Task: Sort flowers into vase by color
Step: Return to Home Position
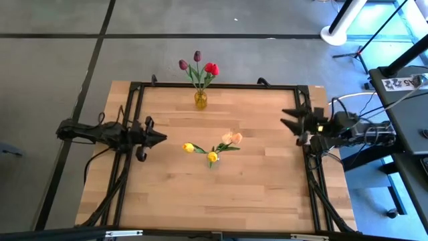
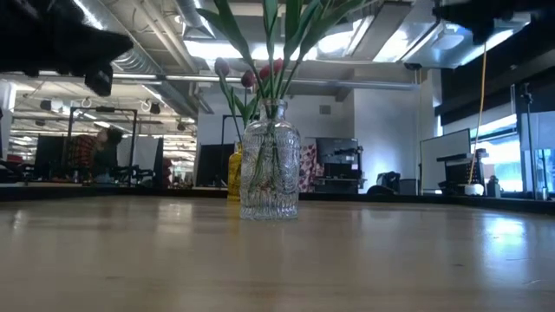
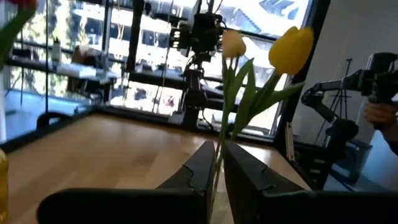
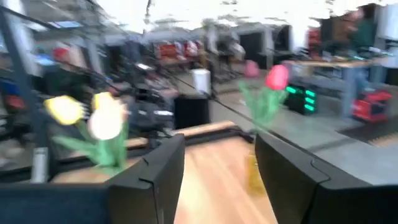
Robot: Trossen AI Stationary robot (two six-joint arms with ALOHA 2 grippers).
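A small amber vase (image 1: 200, 100) stands by the table's far edge and holds two red tulips (image 1: 211, 68) and two dark purple tulips (image 1: 196, 56). In the table's middle, a clear glass vase (image 2: 270, 173) holds two yellow tulips (image 1: 189, 147) and two pale peach ones (image 1: 232, 138). The stems of these four stand in the vase's neck. My left gripper (image 1: 162, 138) hovers left of the clear vase, shut, pointing level at it. My right gripper (image 1: 286, 120) hovers near the table's right side, open, with nothing between its fingers (image 4: 158, 174).
A black rail frame (image 1: 137, 86) runs along the table's far, left and right sides. Bare wood lies in front of the clear vase toward the near edge. Beyond the far right corner are a white stand (image 1: 338, 30) and a tripod.
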